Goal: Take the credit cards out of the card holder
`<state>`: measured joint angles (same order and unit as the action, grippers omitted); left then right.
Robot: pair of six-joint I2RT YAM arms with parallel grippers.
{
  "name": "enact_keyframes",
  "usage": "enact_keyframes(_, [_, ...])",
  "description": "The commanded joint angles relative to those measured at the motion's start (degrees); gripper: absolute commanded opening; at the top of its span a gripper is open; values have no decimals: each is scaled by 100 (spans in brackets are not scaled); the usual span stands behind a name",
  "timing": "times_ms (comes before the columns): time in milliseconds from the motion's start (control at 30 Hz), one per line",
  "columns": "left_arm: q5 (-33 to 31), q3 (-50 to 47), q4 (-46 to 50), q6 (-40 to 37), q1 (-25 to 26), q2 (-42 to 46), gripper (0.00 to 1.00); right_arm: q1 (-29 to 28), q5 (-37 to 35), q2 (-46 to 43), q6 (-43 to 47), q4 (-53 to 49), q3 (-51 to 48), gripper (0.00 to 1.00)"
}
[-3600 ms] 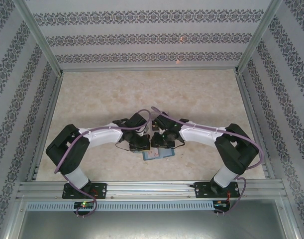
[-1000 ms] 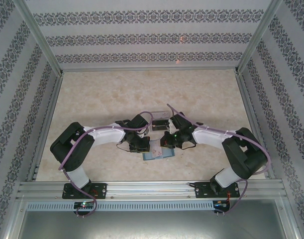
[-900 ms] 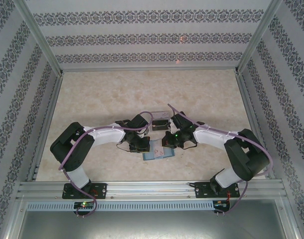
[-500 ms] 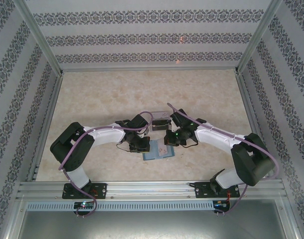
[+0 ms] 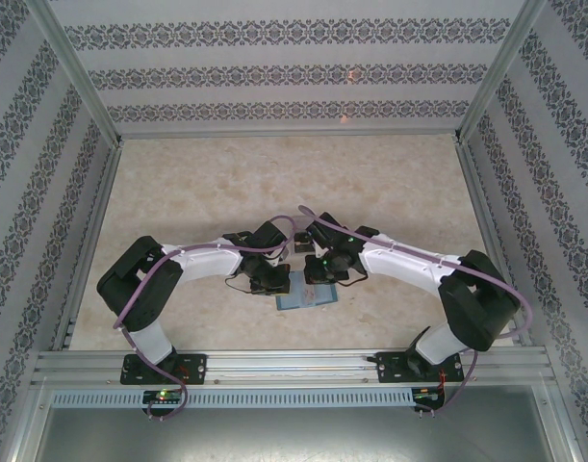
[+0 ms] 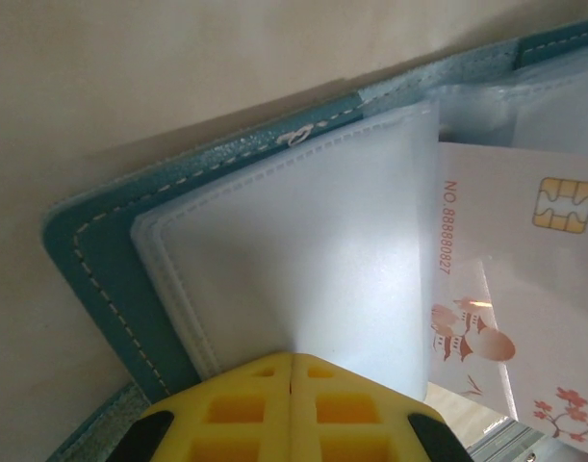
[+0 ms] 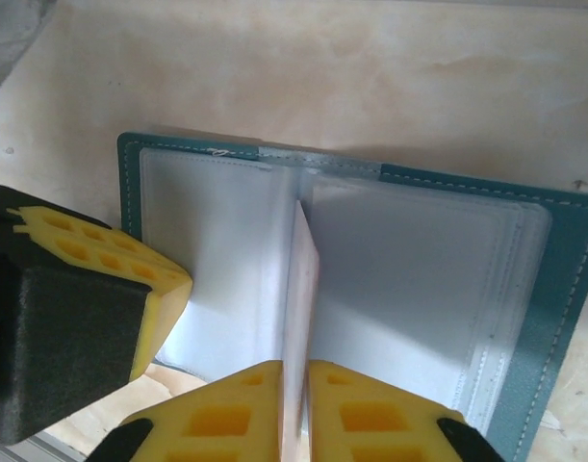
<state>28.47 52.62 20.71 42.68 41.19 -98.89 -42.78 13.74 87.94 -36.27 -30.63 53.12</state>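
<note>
The teal card holder point(image 5: 308, 298) lies open on the table between both arms. In the right wrist view its teal cover point(image 7: 558, 327) frames pale plastic pockets. My right gripper point(image 7: 295, 368) is slightly open around a thin white card point(image 7: 301, 279), which stands edge-on over the fold. My left gripper point(image 6: 292, 358) is shut, its yellow tips pressing on the left page's plastic pocket point(image 6: 303, 241). One of its fingers point(image 7: 91, 289) also appears in the right wrist view. A white card with a gold chip and red drawings point(image 6: 510, 241) sticks out beside that pocket. From above, the left gripper point(image 5: 277, 282) and right gripper point(image 5: 318, 274) meet over the holder.
The marble-patterned table point(image 5: 294, 183) stretches away behind the arms. Patterned walls close in three sides, and an aluminium rail point(image 5: 294, 364) runs along the near edge. A bit of the clear tray point(image 5: 299, 248) shows just behind the grippers.
The right arm has swung left over the holder's fold, covering most of the clear tray. The left arm and the holder have stayed put.
</note>
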Motion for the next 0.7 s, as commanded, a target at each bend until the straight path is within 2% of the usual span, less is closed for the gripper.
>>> enact_keyframes(0, [-421, -294, 413, -82, 51, -270, 0, -77, 14, 95, -169, -60, 85, 19])
enact_keyframes(200, [-416, -324, 381, -78, 47, -271, 0, -93, 39, 65, -336, -85, 14, 18])
enact_keyframes(433, [-410, -312, 381, -88, 49, -246, 0, -100, -52, 7, -308, -161, 45, 9])
enact_keyframes(667, [-420, -254, 368, -75, 52, 26, 0, -80, -260, -217, 22, -411, 255, 6])
